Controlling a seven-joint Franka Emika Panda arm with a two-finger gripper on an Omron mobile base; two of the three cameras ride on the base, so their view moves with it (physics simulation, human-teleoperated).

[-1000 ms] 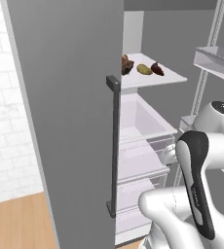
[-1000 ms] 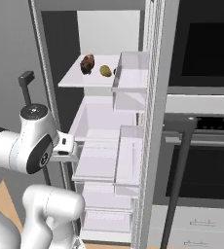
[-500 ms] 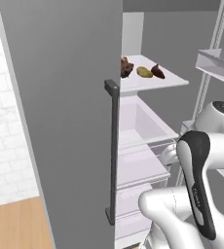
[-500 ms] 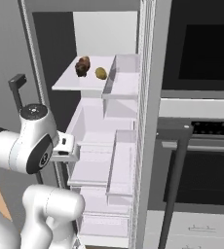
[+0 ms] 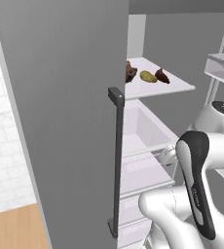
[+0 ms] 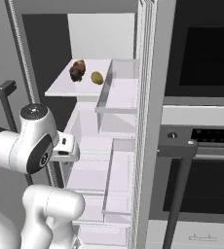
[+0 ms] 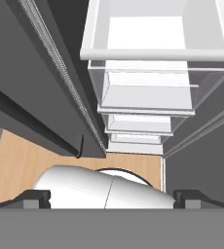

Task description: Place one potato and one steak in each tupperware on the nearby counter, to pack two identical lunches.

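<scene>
On a white fridge shelf (image 5: 177,87) lie a dark brown steak (image 5: 130,72), a yellowish potato (image 5: 148,76) and a second steak (image 5: 161,76). The right base view shows a steak (image 6: 77,69) and the potato (image 6: 97,77) on that shelf (image 6: 60,90). My gripper (image 7: 113,198) is open with nothing between its fingertips (image 7: 36,198). It points down in front of the lower fridge drawers (image 7: 153,82), well below the food. The tupperware is out of view.
The grey fridge door (image 5: 60,97) with its dark handle (image 5: 117,160) stands open at the left. A black oven (image 6: 201,146) with a bar handle is to the right. A wood surface (image 5: 11,228) lies under a white tiled wall; I cannot tell whether it is counter or floor.
The whole picture has shifted, so the base and its cameras have moved before the fridge. The arm keeps the same pose and the jaws stay open.
</scene>
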